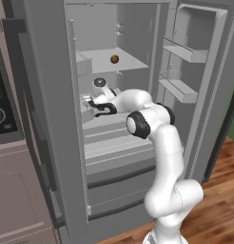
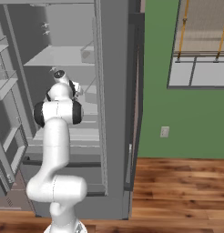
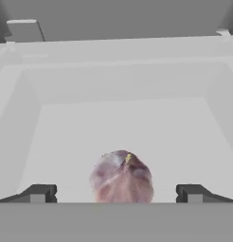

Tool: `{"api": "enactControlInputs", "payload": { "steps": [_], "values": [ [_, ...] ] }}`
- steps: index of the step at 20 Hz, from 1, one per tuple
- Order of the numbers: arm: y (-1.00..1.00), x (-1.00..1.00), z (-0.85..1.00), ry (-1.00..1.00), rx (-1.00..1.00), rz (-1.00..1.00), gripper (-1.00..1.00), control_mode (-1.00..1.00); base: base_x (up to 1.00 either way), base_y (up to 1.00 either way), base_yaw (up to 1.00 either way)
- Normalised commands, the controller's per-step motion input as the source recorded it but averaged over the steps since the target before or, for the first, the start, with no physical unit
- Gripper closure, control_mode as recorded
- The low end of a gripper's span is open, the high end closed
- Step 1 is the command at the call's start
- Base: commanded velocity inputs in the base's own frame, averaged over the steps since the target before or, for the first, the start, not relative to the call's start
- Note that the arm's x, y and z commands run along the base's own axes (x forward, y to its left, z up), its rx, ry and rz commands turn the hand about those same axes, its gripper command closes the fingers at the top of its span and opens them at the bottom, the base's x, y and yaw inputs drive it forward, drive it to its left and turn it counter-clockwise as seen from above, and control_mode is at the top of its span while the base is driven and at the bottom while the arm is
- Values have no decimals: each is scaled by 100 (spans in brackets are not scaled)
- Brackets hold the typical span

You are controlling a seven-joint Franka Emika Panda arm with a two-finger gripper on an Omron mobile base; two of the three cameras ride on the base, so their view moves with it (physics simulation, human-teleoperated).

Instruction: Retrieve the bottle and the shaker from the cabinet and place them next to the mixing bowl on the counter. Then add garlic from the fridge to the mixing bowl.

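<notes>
- Three views, one relation that matters: the garlic (image 3: 121,177) lies straight ahead of the gripper (image 3: 116,194), centred btwn its two dark tips.
- Left base view: arm reaches into the open fridge (image 1: 138,28), hand low over a pale shelf on the interior's left. Gripper (image 1: 89,101) faces inward and down; the garlic itself can't be made out from here. Small brown ball (image 1: 114,59) sits on the upper shelf, well apart from the hand, not the target.
- Right base view: hand is inside the fridge (image 2: 111,91), past the door edge; gripper (image 2: 76,88) is too small to read the jaws.
- Hand view: jaws stand wide apart, nothing btwn them touching. Garlic rests on the floor of a pale tray-like compartment (image 3: 23,118), just beyond the tips, roughly equidistant from each finger.
- Bulb is near round, so no strong long axis; its small yellowish tip points up and slightly right in this view.
- Judgement: a short straight advance should bring the fingers either side of the bulb before closing.
</notes>
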Motion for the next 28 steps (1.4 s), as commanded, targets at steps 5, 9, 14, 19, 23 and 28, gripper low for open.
{"api": "enactControlInputs", "payload": {
  "steps": [5, 9, 14, 19, 23, 28],
  "values": [
    [2, 3, -2, 0, 0, 0, -100, -100, 0, 0, 0],
    [-4, 0, 0, 1, 0, -1, -100, -100, 0, 0, 0],
    [-23, 0, -4, 9, 0, -5, -100, -100, 0, 0, 0],
    [-11, 0, -7, 7, 0, -4, -100, -100, 0, 0, 0],
    [3, 0, 0, 0, 0, 0, -100, -100, 0, 0, 0],
    [3, 0, -13, 1, 0, 0, -100, -100, 0, 0, 0]
  ]
}}
